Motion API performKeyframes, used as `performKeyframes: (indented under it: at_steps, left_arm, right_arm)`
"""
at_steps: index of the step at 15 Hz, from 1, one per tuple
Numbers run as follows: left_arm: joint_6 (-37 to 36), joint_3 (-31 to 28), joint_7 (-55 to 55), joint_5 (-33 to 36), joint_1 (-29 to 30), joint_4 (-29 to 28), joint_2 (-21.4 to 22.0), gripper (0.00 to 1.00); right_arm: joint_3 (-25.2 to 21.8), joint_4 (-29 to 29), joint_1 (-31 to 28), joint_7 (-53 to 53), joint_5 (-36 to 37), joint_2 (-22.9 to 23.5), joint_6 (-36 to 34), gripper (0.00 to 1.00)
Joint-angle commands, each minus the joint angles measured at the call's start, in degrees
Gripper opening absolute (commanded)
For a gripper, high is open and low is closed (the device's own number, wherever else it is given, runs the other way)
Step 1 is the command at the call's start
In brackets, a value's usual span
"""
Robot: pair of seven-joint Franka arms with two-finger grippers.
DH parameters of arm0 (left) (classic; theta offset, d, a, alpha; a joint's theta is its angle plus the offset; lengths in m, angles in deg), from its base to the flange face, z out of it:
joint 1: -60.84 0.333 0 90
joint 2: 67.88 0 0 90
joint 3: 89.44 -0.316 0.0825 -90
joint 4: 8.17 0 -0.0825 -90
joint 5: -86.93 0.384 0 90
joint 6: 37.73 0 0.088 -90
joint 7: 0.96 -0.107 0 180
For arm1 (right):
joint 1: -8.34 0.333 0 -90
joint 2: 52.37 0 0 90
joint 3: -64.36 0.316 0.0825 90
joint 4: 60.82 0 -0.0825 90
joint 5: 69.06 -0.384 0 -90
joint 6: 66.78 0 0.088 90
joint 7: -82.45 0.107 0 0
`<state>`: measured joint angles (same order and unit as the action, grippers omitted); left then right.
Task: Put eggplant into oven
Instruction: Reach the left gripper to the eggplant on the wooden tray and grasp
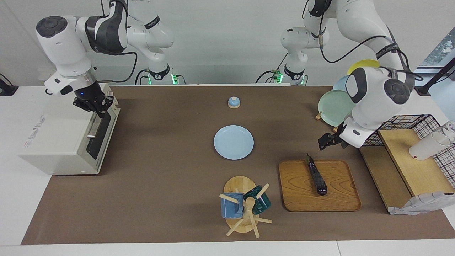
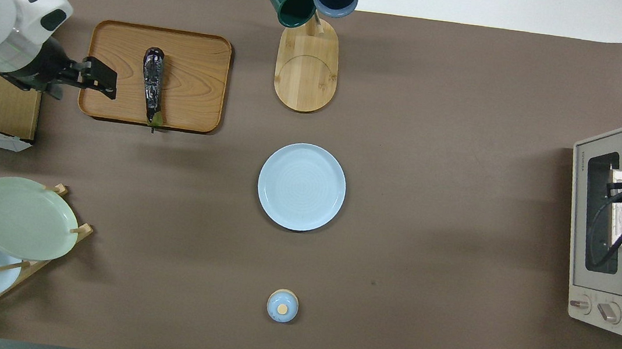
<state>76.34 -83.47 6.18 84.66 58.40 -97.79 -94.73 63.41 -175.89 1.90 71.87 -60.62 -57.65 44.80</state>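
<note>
The right tool (image 1: pixel 95 105) sits at the metal handle (image 1: pixel 93 128) of the oven (image 1: pixel 60 137) at the right arm's end of the counter (image 1: pixel 160 160), and whether it is clenched on the bar I cannot tell. The left tool (image 1: pixel 324 140) hangs released just beside the wooden tray (image 1: pixel 337 193), toward the left arm's end. The eggplant (image 1: pixel 317 177) lies untouched on that tray, its stem end pointing toward the robots.
</note>
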Motion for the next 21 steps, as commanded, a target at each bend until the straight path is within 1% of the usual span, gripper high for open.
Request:
performKeyframes:
  at_steps: [1,3,5,6,9,10,12,13,14,15,16,19,21]
  left_arm:
    - [5.4,-0.7,-0.6,-0.3,-0.9,1.9,-4.7,1.00]
    - [8.8,-0.8,-0.6,0.2,-0.9,-0.5,-5.0,1.00]
    - [9.2,-0.8,-0.6,0.3,-1.1,-0.7,-4.9,1.00]
    - [9.6,-0.8,-0.6,0.3,-1.7,-1.2,-4.8,0.98]
    - [9.9,-0.8,-0.6,0.3,-1.9,-1.5,-4.7,0.80]
    - [9.9,-0.8,-0.5,0.3,-1.9,-1.8,-4.6,0.71]
    - [10.7,-0.9,-0.3,0.3,-2.5,-2.8,-4.3,0.42]
    - [11.0,-0.9,-0.3,0.3,-2.4,-2.8,-4.3,0.32]
    - [11.0,-1.0,-0.3,0.3,-2.4,-2.8,-4.3,0.19]
    - [10.8,-1.0,-0.3,0.3,-2.4,-2.8,-4.3,0.01]
    - [10.4,-1.0,-0.5,0.3,-2.1,-2.5,-4.3,0.00]
    - [8.9,-1.0,-0.1,0.2,-2.2,-1.9,-3.6,0.00]
    - [6.1,-0.8,2.5,-0.2,-2.4,-1.8,-0.8,0.00]
  right_arm:
    - [0.5,-1.6,-2.2,-3.6,1.3,-0.1,2.1,0.00]
    - [0.5,-2.8,-2.8,-4.3,1.3,0.0,2.8,0.00]
    - [0.5,-4.4,-3.2,-5.0,1.3,0.0,5.3,0.00]
    - [0.5,-4.5,-3.4,-6.6,1.3,0.1,5.5,0.00]
    - [0.6,-4.5,-3.8,-6.8,1.3,0.6,5.6,0.00]
    - [0.6,-4.5,-3.8,-6.7,1.3,0.8,5.6,0.00]
    - [0.6,-4.6,-3.6,-6.6,1.3,1.1,7.1,0.00]
    - [0.7,-4.6,-3.2,-6.5,1.2,1.7,7.4,0.00]
    - [0.7,-4.6,-3.0,-6.2,1.1,1.7,7.5,0.00]
    - [0.8,-4.6,-2.7,-5.6,0.9,1.8,7.5,0.00]
    - [0.8,-4.6,-2.0,-4.5,0.8,2.0,7.5,0.00]
    - [0.9,-4.6,-0.7,-1.8,0.3,2.8,8.6,0.00]
    - [0.9,-5.1,0.7,-1.4,0.3,4.1,11.1,0.00]
